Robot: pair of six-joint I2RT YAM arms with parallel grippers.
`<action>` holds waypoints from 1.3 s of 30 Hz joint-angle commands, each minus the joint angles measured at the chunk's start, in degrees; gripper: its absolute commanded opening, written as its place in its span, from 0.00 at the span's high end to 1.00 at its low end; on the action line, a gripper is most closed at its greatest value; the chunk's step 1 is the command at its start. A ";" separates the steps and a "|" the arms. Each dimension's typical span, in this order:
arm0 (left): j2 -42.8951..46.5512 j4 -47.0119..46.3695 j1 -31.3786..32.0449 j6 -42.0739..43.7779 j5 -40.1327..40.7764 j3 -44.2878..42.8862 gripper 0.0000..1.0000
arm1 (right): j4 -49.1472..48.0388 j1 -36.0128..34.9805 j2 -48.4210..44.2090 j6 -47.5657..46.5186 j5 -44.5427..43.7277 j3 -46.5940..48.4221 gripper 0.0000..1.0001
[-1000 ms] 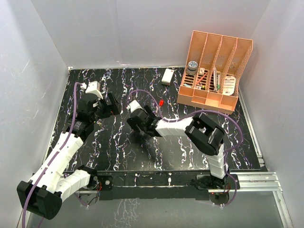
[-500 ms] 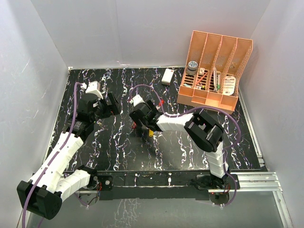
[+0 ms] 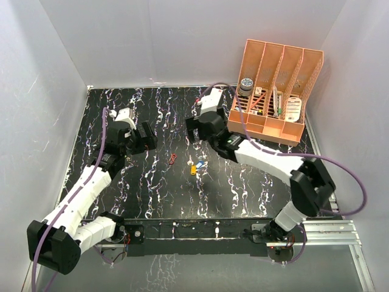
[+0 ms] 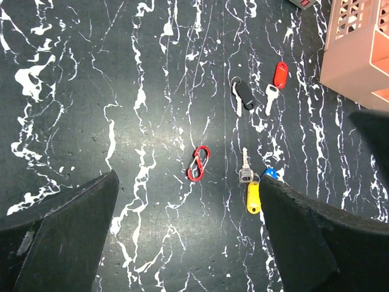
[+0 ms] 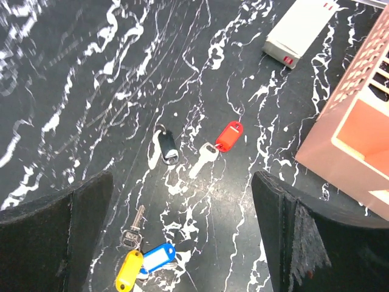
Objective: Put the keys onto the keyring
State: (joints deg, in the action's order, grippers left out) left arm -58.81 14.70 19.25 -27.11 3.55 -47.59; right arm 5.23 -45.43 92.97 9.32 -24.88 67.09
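Note:
The keyring (image 4: 198,163), a small red clip-like loop, lies flat on the black marbled table (image 3: 152,182) and shows in the top view as the keyring (image 3: 173,159). Just right of it lie a yellow-tagged key (image 4: 252,198), a blue-tagged key (image 4: 270,173) and a bare silver key (image 4: 244,165). Farther off lie a black-tagged key (image 5: 166,146) and a red-tagged key (image 5: 229,135). My left gripper (image 4: 185,234) hangs open above the table, near the keyring. Over the black and red keys my right gripper (image 5: 182,210) hovers open. Neither gripper holds anything.
An orange file rack (image 3: 276,91) with small items stands at the back right, close to my right gripper (image 3: 196,131). A white box (image 5: 301,24) lies beside the rack. White walls enclose the table. My left gripper (image 3: 148,137) is at the left.
My right arm has swung from the table's middle toward the back right, uncovering the keyring and keys. Its jaws have widened. The left arm has shifted slightly.

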 commanded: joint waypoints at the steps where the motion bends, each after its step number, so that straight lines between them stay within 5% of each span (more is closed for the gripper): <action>1: -0.36 -3.75 -0.03 -1.53 -3.15 1.52 0.01 | -3.19 3.24 -6.66 6.48 4.93 -4.31 0.02; 12: -9.60 -8.81 1.22 -2.74 -8.21 3.32 0.07 | -2.42 4.86 -13.78 8.53 2.91 -7.87 0.02; 25: -22.50 -7.83 9.66 -2.02 2.09 -1.77 0.09 | -3.28 5.83 -16.40 7.80 3.70 -8.52 0.02; 39: -26.14 -7.39 12.18 -0.88 5.66 -3.42 0.09 | -2.11 6.05 -17.36 8.41 3.70 -8.34 0.02</action>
State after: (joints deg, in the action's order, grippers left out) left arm -84.20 6.50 30.68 -28.97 6.98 -48.42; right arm 4.54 -39.64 78.11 17.04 -20.86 58.35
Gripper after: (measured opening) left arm 0.911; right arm 0.981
